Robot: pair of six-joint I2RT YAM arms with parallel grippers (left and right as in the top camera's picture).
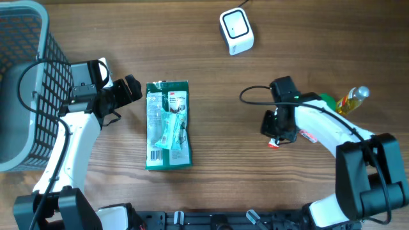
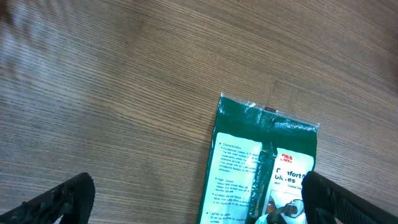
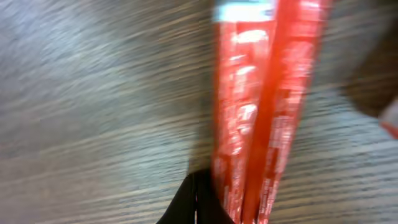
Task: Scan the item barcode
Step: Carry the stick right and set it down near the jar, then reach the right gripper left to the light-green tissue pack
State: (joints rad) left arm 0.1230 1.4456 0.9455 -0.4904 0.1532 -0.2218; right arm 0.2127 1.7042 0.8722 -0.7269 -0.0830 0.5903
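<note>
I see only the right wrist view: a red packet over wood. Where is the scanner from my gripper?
Observer: The scanner stands ahead of the right gripper, slightly to its left, well apart.
Operator: What is the left gripper doing?
Observer: The left gripper is open at one end of a green packet that lies flat.
Operator: Is anything on my right?
Observer: A bottle lies there, beside the arm.
</note>
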